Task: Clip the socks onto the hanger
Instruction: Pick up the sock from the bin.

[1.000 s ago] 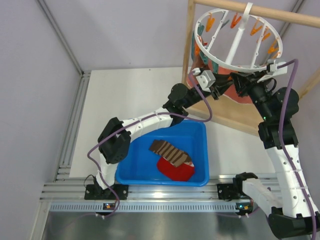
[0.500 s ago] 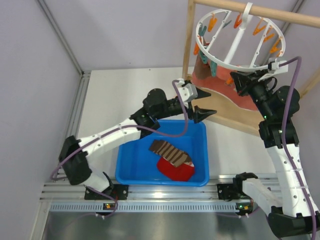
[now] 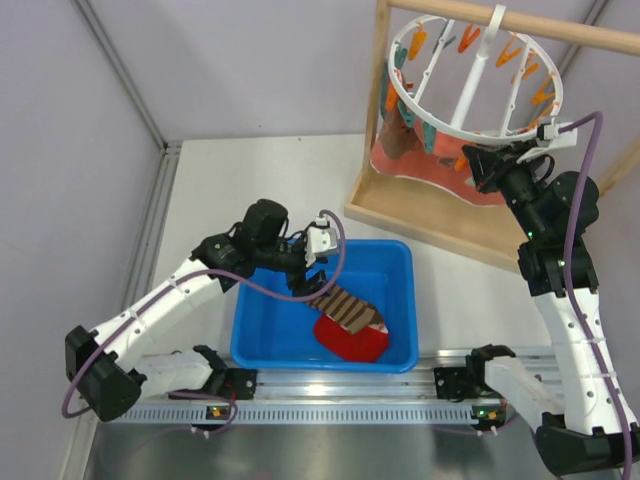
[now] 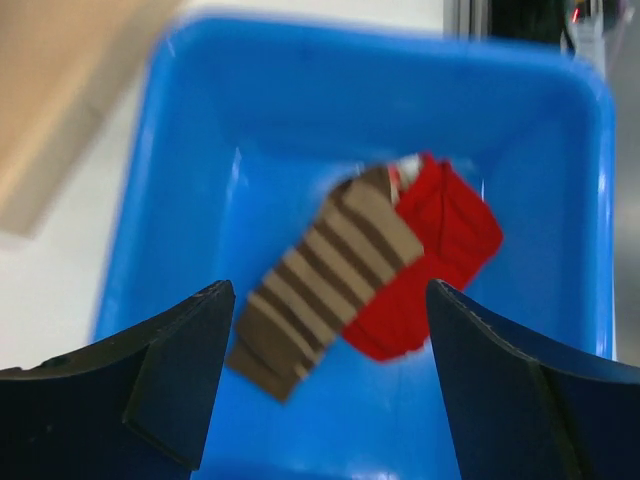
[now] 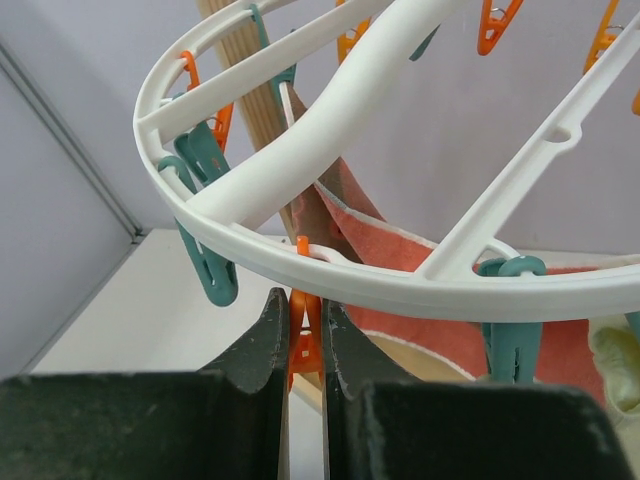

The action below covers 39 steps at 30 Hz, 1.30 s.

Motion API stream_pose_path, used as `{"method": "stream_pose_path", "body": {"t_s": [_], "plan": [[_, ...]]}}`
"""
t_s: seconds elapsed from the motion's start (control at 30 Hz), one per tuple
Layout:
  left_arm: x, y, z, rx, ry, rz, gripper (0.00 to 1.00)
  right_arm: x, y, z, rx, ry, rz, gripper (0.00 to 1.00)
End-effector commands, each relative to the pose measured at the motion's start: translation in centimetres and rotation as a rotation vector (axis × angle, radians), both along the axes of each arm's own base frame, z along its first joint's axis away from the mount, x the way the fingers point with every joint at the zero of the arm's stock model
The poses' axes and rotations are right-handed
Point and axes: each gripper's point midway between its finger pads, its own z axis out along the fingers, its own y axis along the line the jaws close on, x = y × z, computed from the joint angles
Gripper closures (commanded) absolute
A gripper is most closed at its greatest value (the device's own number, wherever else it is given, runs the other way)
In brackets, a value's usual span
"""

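The right pincer (image 5: 300, 305) is shown clenched on an orange clothespin (image 5: 304, 355) of the ring hanger (image 5: 330, 270) by its wrist view alone. At the bench's (image 3: 220, 190) near edge, a striped brown sock (image 4: 320, 270) and red sock (image 4: 445, 250) are contained in a blue bin (image 3: 402, 310), under the released left pincer (image 4: 330, 300).

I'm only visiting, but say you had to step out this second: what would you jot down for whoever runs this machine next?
Left gripper: open, holding nothing, hovering over the blue bin above the striped sock.
Right gripper: shut on an orange clothespin under the rim of the hanger.
Socks: the striped sock lies partly over the red sock, both in the bin.
Done: neither bin sock is clipped.
Left: lift each sock, carry it to the hanger, clip it.
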Motion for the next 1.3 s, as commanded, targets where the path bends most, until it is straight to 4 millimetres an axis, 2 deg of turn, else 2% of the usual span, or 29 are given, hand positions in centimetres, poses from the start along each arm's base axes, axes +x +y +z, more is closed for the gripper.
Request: {"method": "stream_pose_path", "body": {"t_s": [0.0, 0.03, 0.1, 0.13, 0.2, 0.23, 0.37, 0.5, 0.6, 0.7, 1.0, 1.1, 1.2, 1.23, 1.27], "plan": [[-1.2, 4.3, -6.6, 0.250, 0.086, 0.010, 0.20, -0.6, -0.1, 1.6, 0.007, -0.039, 0.000, 1.00], [-0.3, 5.4, -8.5, 0.307, 0.092, 0.093, 0.21, -0.7, -0.2, 1.5, -0.001, -0.039, 0.000, 1.00], [1.2, 5.9, -9.7, 0.303, 0.178, 0.290, 0.25, -0.8, -0.3, 1.6, -0.008, -0.039, -0.004, 1.00], [1.3, 5.7, -9.8, 0.295, 0.172, 0.292, 0.25, -0.8, -0.3, 1.5, -0.009, -0.038, -0.005, 1.00], [2.6, 5.6, -10.0, 0.251, 0.235, 0.448, 0.27, -0.8, -0.2, 1.3, -0.013, -0.035, -0.004, 1.00], [2.5, 5.8, -11.0, 0.258, 0.272, 0.490, 0.27, -0.8, -0.2, 1.1, -0.015, -0.031, -0.004, 1.00], [3.9, 5.7, -12.5, 0.192, 0.415, 0.733, 0.27, -0.7, -0.2, 1.0, -0.015, -0.026, -0.004, 1.00], [4.6, 5.5, -15.5, 0.206, 0.581, 0.912, 0.33, -0.7, -0.3, 1.0, -0.018, -0.019, -0.006, 1.00], [5.5, 5.1, -16.6, 0.197, 0.663, 1.029, 0.36, -0.7, -0.5, 0.8, -0.024, -0.013, -0.016, 1.00], [6.4, 4.7, -16.7, 0.183, 0.689, 1.109, 0.39, -0.6, -0.6, 0.5, -0.022, -0.005, -0.024, 1.00], [4.9, 2.3, -17.9, 0.197, 0.733, 1.107, 0.44, -0.9, -0.9, 0.3, -0.036, 0.003, -0.039, 1.00], [5.1, 2.5, -18.5, 0.211, 0.717, 1.136, 0.45, -0.9, -1.0, 0.2, -0.039, 0.007, -0.045, 1.00], [5.3, 2.7, -19.3, 0.234, 0.711, 1.156, 0.52, -0.9, -1.0, 0.2, -0.037, 0.007, -0.043, 1.00], [5.4, 2.6, -19.4, 0.236, 0.710, 1.151, 0.60, -0.9, -1.0, 0.2, -0.037, 0.006, -0.043, 1.00], [5.4, 2.5, -19.6, 0.244, 0.712, 1.146, 0.64, -1.0, -1.0, 0.3, -0.037, 0.004, -0.043, 1.00]]}}
